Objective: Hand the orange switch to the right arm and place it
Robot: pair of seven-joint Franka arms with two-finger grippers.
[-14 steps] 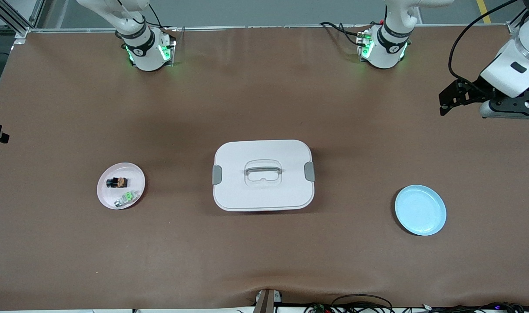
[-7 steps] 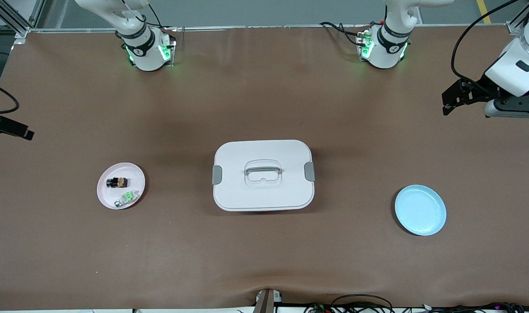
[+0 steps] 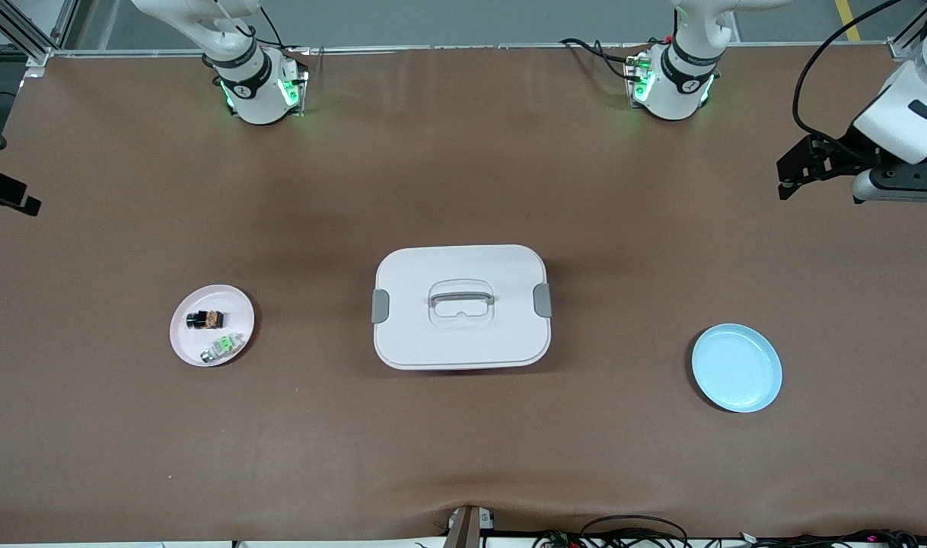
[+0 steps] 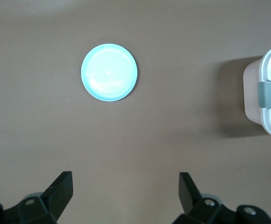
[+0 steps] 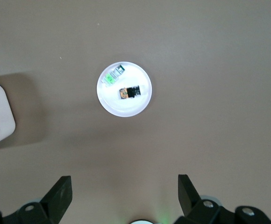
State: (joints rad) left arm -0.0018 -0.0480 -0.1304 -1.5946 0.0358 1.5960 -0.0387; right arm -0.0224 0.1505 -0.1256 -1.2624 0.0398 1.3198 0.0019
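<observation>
Orange switch [image 3: 205, 320] lies flat on pink plate [image 3: 180, 335] w/ long side across the surface, at right arm's end. Right hand [image 5: 124, 192] open above it, much nearer. Left hand [image 4: 126, 191] open, over surface near blue plate [image 3: 737, 368].

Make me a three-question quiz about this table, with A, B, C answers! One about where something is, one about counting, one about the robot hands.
1. Where is the orange switch?
A. on the pink plate
B. on the blue plate
C. on the white lidded box

2. How many small parts lie on the pink plate?
A. one
B. two
C. four

3. How are the left gripper and right gripper?
A. both open
B. both shut
C. one holds the switch

Answers:
1 A, it lies beside the green-and-silver part.
2 B, just those two.
3 A, wrist views show fingers wide apart, holding nothing.
</observation>
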